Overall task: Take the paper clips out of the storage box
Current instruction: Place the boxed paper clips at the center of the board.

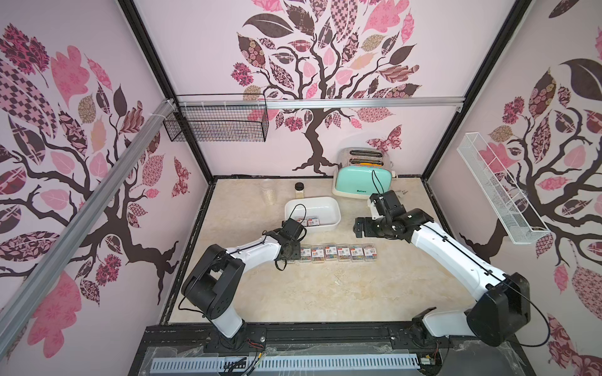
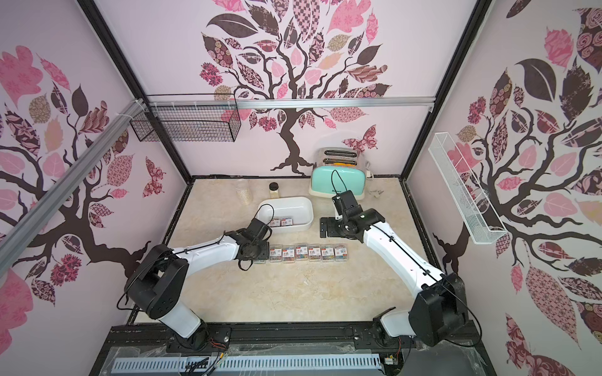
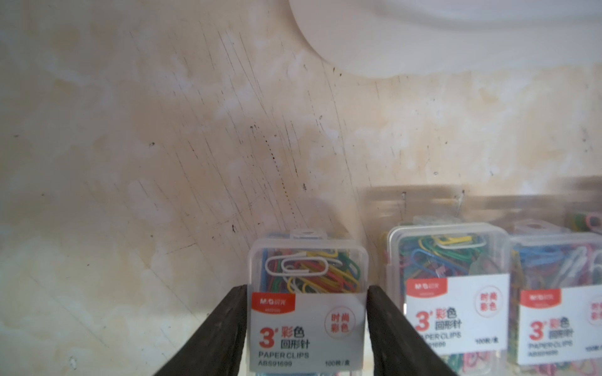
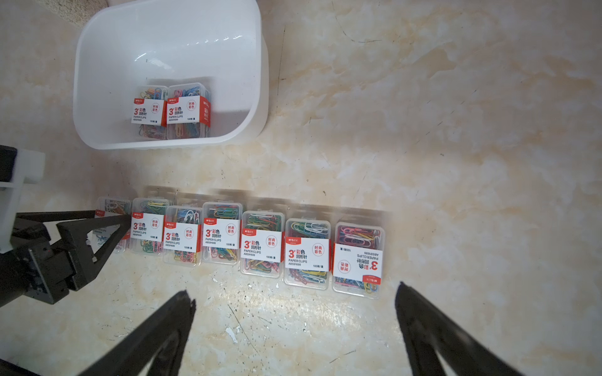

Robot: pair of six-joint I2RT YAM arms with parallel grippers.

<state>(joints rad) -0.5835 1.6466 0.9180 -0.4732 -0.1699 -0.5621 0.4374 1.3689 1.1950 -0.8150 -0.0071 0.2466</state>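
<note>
Closest up, one case of paper clips [image 3: 308, 309] sits between the black fingers of the left gripper [image 3: 307, 289] – both jaws lie flush along its long sides, though whether they pinch it or have let go I cannot tell. It seems to rest on the table [image 3: 130, 162] as the left end of the row [image 4: 262, 244], seven cases side by side, long axes pointing away from the arms. Two are left in the storage box [image 4: 169, 42]: one case [image 4: 148, 112] and its neighbour [image 4: 187, 110], touching, labels up, tucked against the near wall on the left arm's side, long axes running the same way as the row. From the left claw they lie just beyond and a little right, over the low wall; I'd judge that arm the nearer. Over the row's other half hangs the right gripper [image 4: 294, 291], jaws wide apart and empty – free, but with further to cross. Behind the box stand a small jar [image 1: 299, 190] and the mint toaster [image 1: 363, 182]
</note>
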